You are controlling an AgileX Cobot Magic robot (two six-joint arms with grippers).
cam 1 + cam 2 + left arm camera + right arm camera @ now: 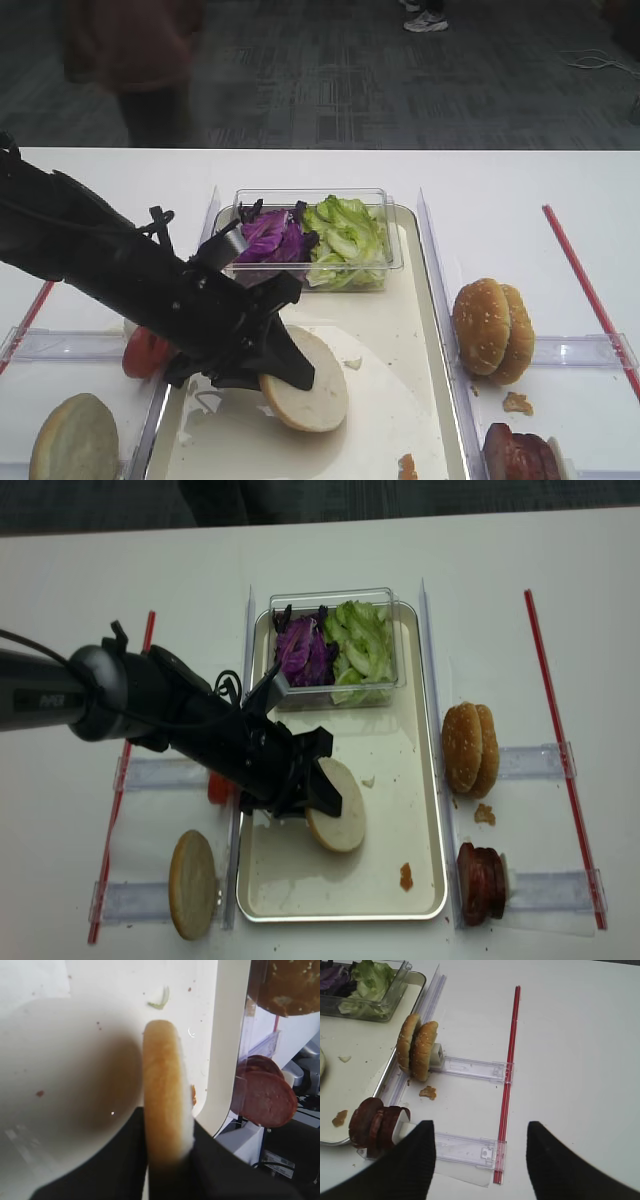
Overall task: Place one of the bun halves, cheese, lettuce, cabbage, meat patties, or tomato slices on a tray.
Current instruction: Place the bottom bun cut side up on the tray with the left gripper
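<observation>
The left gripper (290, 360) clasped a pale bun half (307, 379) on edge over the tray (410, 330); the right gripper (480, 1160) stood apart.

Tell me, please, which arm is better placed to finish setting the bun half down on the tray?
Left. Its gripper already has the bun half between its jaws over the tray; the right gripper hangs over bare table beside the tray.

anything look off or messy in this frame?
Minor mess only. Crumbs lie loose: one on the table beside the sesame buns, another on the tray near its front edge, plus a green scrap by the bun half between the left gripper's fingers. The tray looks specked.
</observation>
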